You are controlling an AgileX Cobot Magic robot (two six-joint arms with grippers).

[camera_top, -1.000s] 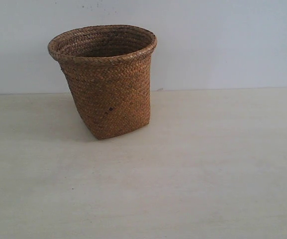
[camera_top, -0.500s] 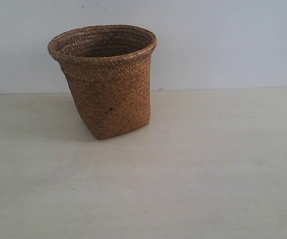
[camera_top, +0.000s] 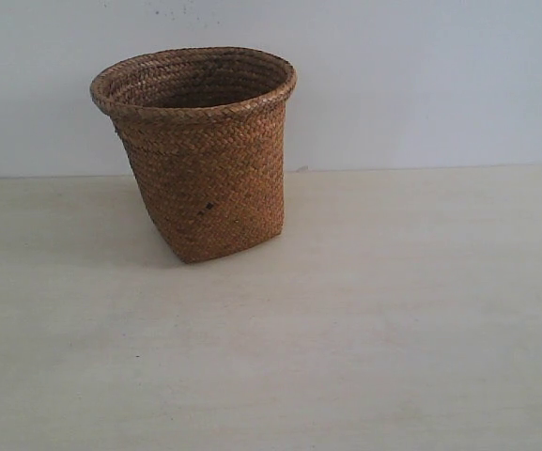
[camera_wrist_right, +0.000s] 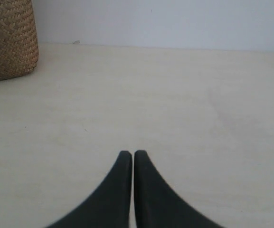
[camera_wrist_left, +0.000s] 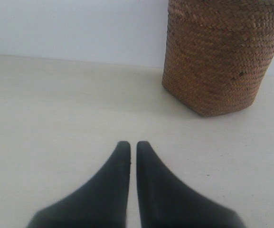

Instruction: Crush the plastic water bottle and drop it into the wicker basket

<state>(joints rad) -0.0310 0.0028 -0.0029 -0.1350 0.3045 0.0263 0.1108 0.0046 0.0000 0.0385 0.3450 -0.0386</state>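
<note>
The brown wicker basket [camera_top: 200, 155] stands upright on the pale table, left of centre in the exterior view, with a small dark spot on its side. Its woven wall also shows in the left wrist view [camera_wrist_left: 217, 57] and at the edge of the right wrist view [camera_wrist_right: 8, 38]. The plastic water bottle is out of view in every frame. My left gripper [camera_wrist_left: 133, 144] is shut with nothing between its black fingers, well above bare table short of the basket. My right gripper [camera_wrist_right: 129, 153] is likewise shut and empty, off to the basket's side. Neither arm shows in the exterior view.
A pale wooden table [camera_top: 393, 310] stretches around the basket, and a plain white wall [camera_top: 421, 75] rises behind it. What lies inside the basket cannot be seen beyond its dark upper rim.
</note>
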